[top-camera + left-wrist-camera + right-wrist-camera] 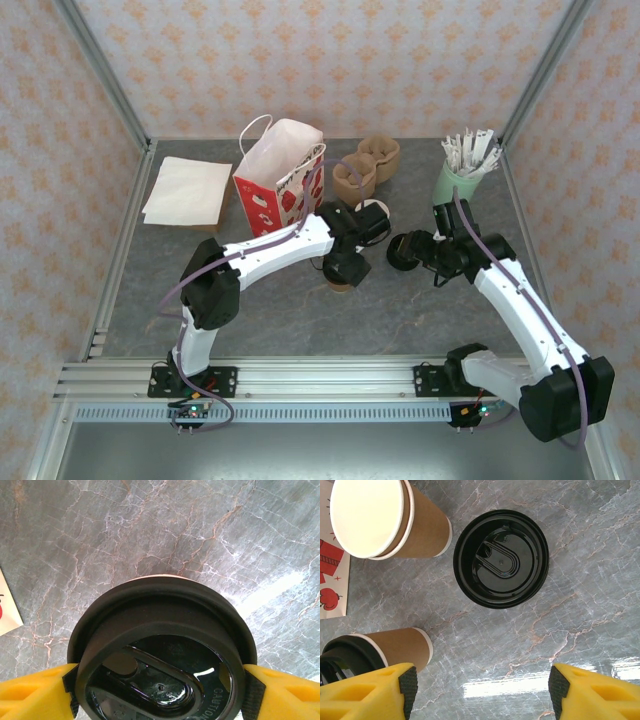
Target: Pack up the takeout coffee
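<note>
The takeout coffee [340, 285], a brown-sleeved paper cup with a white rim, stands on the table mid-centre under a black lid [160, 625]. My left gripper [162, 690] straddles that lid from above. Its black pads [71, 687] sit close against the rim on both sides, and I cannot tell if they touch. In the right wrist view the same cup [395, 647] shows at lower left. My right gripper [482, 685] hangs open over a loose black lid to the cup's right, holding nothing.
The loose black lid [500, 557] lies under the right gripper. Two nested open cups [385, 520] stand behind it. The red-and-white bag [280, 180] stands open at the back, with pulp trays [365, 165], a mint-green cup of sticks [455, 180] and napkins [187, 190].
</note>
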Controlling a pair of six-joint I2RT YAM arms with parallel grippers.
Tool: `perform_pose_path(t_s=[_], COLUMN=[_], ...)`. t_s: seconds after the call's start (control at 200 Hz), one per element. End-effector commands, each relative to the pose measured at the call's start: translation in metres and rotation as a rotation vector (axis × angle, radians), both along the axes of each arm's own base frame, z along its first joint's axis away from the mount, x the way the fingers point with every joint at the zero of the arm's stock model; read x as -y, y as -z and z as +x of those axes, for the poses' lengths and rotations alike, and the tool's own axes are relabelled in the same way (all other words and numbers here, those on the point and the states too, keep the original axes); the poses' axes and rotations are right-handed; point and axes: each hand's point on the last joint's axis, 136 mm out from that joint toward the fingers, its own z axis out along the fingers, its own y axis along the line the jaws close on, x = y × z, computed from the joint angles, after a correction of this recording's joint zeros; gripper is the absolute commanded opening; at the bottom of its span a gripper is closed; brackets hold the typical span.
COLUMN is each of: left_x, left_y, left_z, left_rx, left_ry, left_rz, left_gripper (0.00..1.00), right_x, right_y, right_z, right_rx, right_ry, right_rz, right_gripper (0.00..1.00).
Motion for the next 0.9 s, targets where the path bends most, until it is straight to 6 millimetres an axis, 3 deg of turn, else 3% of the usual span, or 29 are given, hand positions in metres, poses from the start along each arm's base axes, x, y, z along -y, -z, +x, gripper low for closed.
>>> perform_pose_path(t_s=[0.0, 0.561, 0.896], left_x=[-0.011, -0.007, -0.007], left_y=[-0.013, -0.030, -0.036], left_z=[-0.002, 0.006, 0.009], left_rx=[0.032, 0.049, 0.051], left_ry=[0.002, -0.026, -0.043], left_rz=[0.028, -0.057, -0.093], left_gripper=[0.82, 0.93, 0.94], right_x=[0.000, -0.008, -0.014], right_y=[0.002, 0.003, 0.003], right_z=[0.002, 0.003, 0.004], right_rx=[0.003, -0.009, -0.009], right_ry=[0.003, -0.029, -0.054], right_rz=[0.002, 0.031, 0.058], right_gripper=[0.71, 0.71, 0.71])
